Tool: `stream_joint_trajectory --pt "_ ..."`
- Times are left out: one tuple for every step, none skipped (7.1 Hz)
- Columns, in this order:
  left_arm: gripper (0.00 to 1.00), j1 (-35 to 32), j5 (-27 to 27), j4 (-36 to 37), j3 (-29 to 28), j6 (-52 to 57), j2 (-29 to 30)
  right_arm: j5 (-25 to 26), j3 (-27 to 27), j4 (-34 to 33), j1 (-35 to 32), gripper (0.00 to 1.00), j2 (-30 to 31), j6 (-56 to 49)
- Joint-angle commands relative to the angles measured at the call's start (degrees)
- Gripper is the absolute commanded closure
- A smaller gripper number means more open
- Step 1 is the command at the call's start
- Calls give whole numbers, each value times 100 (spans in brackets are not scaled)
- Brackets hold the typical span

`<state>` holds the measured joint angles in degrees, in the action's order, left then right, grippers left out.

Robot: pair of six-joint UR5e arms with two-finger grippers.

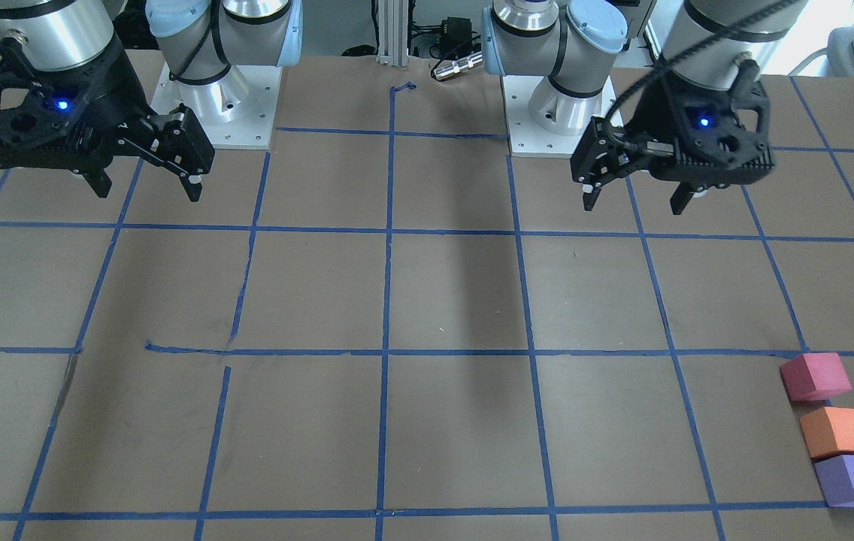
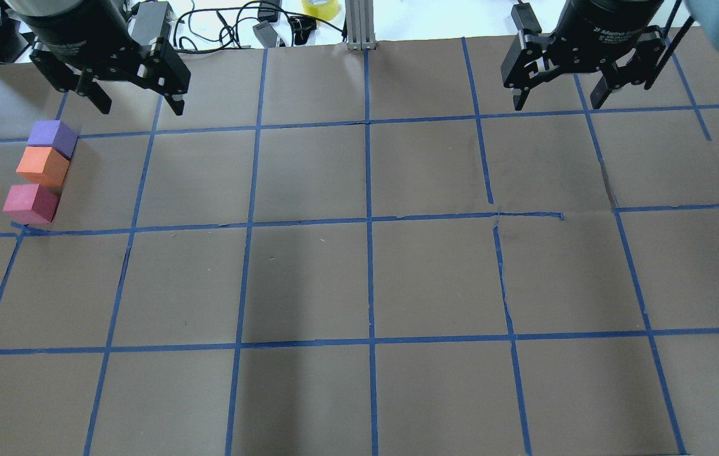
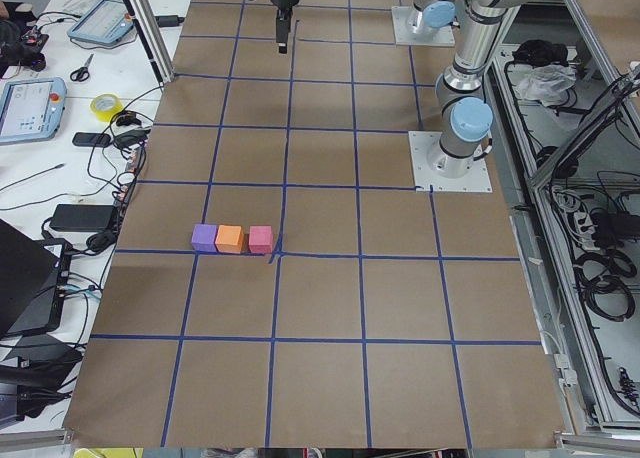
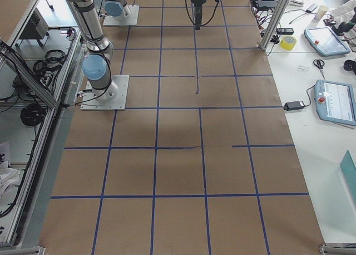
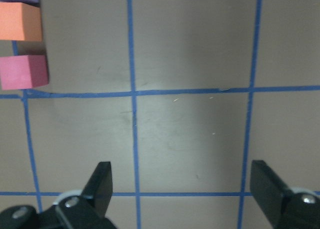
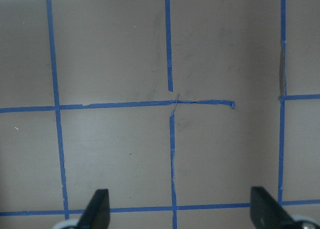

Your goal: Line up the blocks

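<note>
Left gripper (image 2: 141, 104), black with 2 fingers, hangs above the table with its fingers spread wide and nothing between them. The black right gripper (image 2: 559, 101) hangs the same way far over on the other side, also spread wide and holding nothing.

Well off to the side of the left gripper sit 3 small soft-looking foam cubes on the brown table with blue tape lines (image 2: 309, 285). The purple foam cube (image 2: 51, 137) is first, the orange foam cube (image 2: 43, 166) is in the middle, and the reddish-pink foam cube (image 2: 30, 202) is last, by a tape crossing. They sit side by side in 1 neat row, very close together.

I think the job looks done, since all 3 are lined up and no cube is left out.

White writing on the right gripper's body seems to say "2F Adaptive"; the rest is too small to read.
</note>
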<state>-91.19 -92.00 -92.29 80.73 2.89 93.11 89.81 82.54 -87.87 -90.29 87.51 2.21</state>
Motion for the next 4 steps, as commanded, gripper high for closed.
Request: stream_joint_trajectory --pt "0 -206 -11 -427 31 -121 -205 2 -1 -2 -14 0 3 7" --pt "0 -206 6 -561 31 -313 -249 2 -1 7 3 0 3 7" --pt "0 -206 15 -554 31 -271 -258 -7 -1 -2 -6 0 3 16" --pt "0 -206 67 -545 48 -358 -258 -7 -1 -2 3 0 3 7"
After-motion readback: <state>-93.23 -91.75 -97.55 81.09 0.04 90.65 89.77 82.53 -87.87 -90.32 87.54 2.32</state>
